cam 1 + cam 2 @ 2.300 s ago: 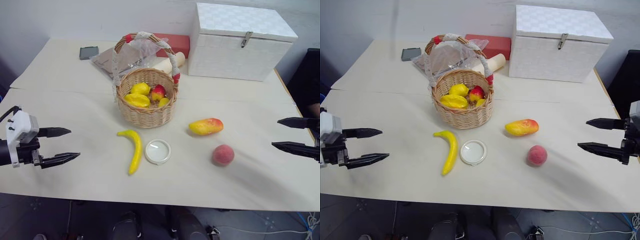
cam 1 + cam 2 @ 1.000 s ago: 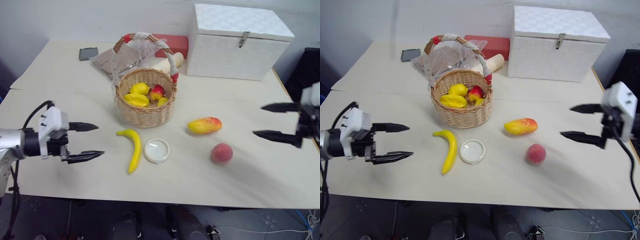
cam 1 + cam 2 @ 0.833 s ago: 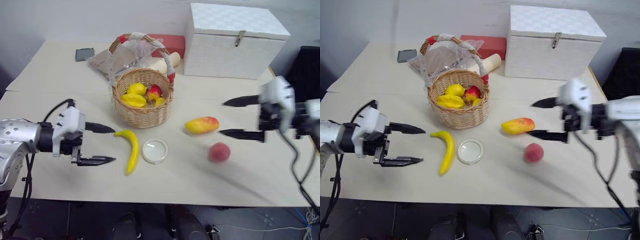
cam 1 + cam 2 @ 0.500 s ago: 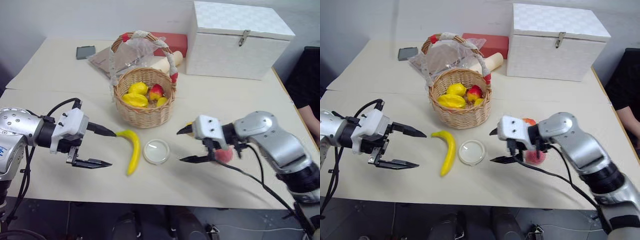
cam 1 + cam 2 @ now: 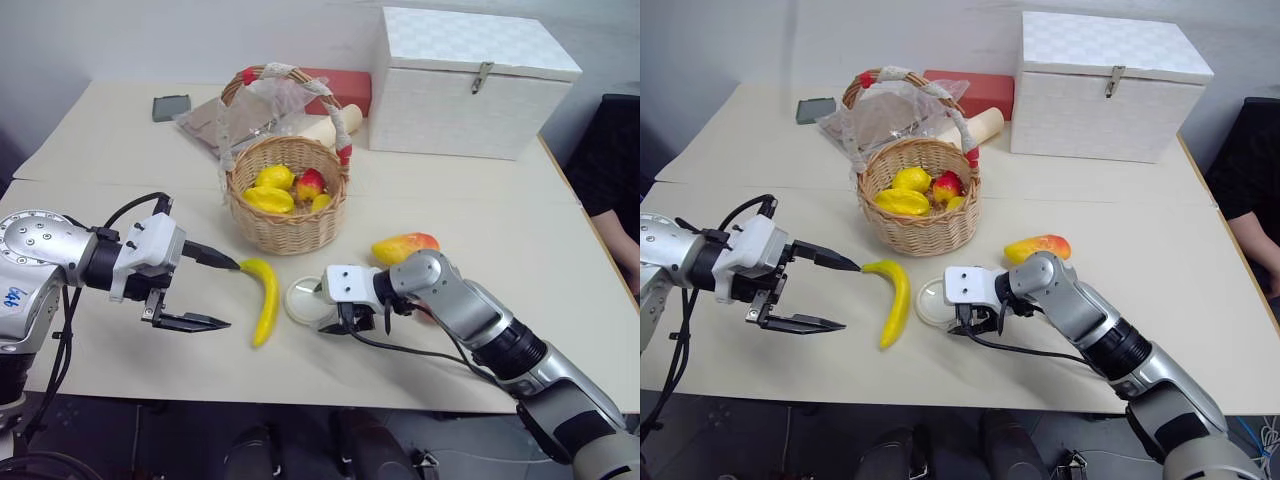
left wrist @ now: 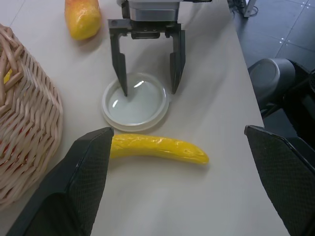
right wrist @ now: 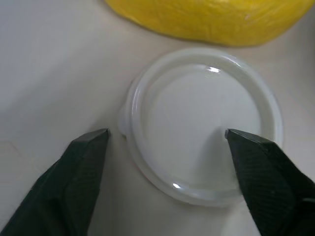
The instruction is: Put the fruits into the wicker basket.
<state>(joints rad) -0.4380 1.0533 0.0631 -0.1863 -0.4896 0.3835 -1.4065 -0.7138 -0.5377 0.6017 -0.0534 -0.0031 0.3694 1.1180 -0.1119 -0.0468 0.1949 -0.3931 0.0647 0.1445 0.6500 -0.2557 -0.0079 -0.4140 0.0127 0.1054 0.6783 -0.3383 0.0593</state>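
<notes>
The wicker basket [image 5: 286,212] stands at mid-table with several yellow and red toy fruits inside. A banana [image 5: 263,300] lies in front of it, and a mango [image 5: 404,246] lies to the right. The peach is hidden behind my right arm. My left gripper [image 5: 232,294] is open just left of the banana, its upper fingertip near the banana's top end. My right gripper [image 6: 148,89] is open and low over a flat white lid [image 7: 202,142]. One finger stands outside the lid's rim and the other over its flat face. The banana [image 6: 157,147] lies between the two grippers.
A big white latched box [image 5: 470,55] stands at the back right. Behind the basket are a red box [image 5: 345,85], a crumpled plastic bag [image 5: 250,110], a cream roll [image 5: 330,128] and a dark flat object [image 5: 172,106]. A person's arm [image 5: 628,255] shows at the right edge.
My right arm swung in from the right edge, leftward and down, onto the lid, and its fingers narrowed. My left gripper advanced toward the banana, then nearly stopped.
</notes>
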